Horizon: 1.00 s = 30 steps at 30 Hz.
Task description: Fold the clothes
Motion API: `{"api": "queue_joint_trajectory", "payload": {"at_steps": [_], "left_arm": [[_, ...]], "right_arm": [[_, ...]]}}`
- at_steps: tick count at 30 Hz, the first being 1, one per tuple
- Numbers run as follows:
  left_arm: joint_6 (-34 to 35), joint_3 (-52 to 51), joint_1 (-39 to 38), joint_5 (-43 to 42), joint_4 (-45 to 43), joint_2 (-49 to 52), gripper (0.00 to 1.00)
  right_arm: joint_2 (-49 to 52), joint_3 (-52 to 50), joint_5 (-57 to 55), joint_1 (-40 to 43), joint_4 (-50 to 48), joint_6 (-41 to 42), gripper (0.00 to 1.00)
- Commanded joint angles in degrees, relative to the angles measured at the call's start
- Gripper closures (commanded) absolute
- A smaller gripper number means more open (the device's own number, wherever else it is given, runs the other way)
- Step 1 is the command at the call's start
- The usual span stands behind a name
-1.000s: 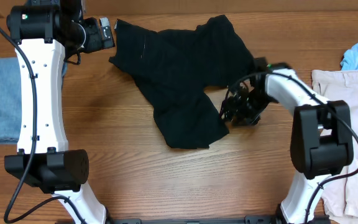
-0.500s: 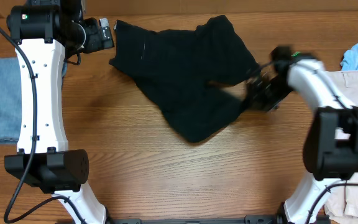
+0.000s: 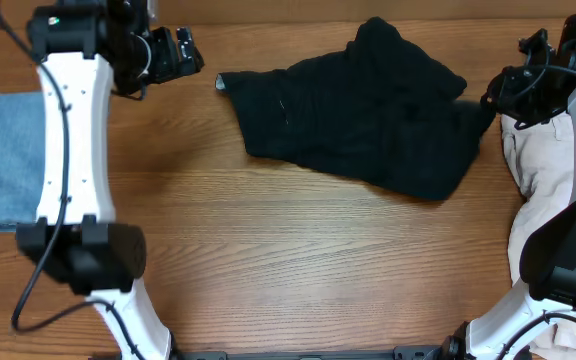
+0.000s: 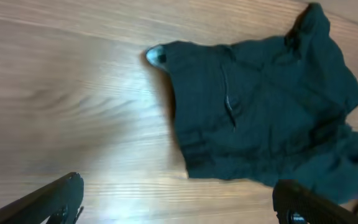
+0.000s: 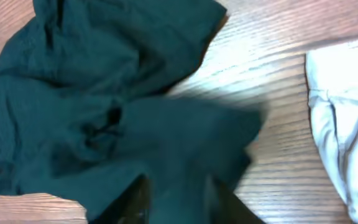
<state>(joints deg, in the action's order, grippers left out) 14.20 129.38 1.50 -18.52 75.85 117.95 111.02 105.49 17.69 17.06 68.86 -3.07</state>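
Wooden table [image 3: 268,230] holds the black shorts [image 3: 368,120] lying nine-to-three, their three-o'clock end just released by my right claw [image 5: 176,198], the nine-o'clock corner free, nearest my splayed left claw [image 3: 193,55].

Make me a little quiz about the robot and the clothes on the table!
1. True or false: the black garment lies neatly folded.
2. Which garment lies farthest from the right gripper? A blue, B beige, C black.
3. Fill in: the left gripper is ___.
Key: 1 false, it lies rumpled; 2 A, the blue garment; 3 open.
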Motion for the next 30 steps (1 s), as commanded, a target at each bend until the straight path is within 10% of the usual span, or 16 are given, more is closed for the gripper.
{"api": "queue_joint_trajectory", "payload": {"at_steps": [1,14,20,30], "left_arm": [[6.2,0.0,-0.6,-6.8,-4.1,10.2,0.00],[25.4,0.0,-3.6,-16.4,-28.1,31.3,0.03],[26.0,0.9,-3.6,-18.4,-33.4,32.2,0.96],[-1.5,47.3,-11.6,-13.4,-5.1,26.9,0.96]], "right_arm": [[-0.6,1.4,0.0,-0.2,0.6,0.0,0.32],[-0.6,1.4,-0.1,-0.2,0.2,-0.2,0.30],[-0.6,1.4,-0.1,-0.2,-1.3,-0.2,0.34],[-2.2,1.8,8.2,-0.2,-4.8,-3.0,0.43]]}}
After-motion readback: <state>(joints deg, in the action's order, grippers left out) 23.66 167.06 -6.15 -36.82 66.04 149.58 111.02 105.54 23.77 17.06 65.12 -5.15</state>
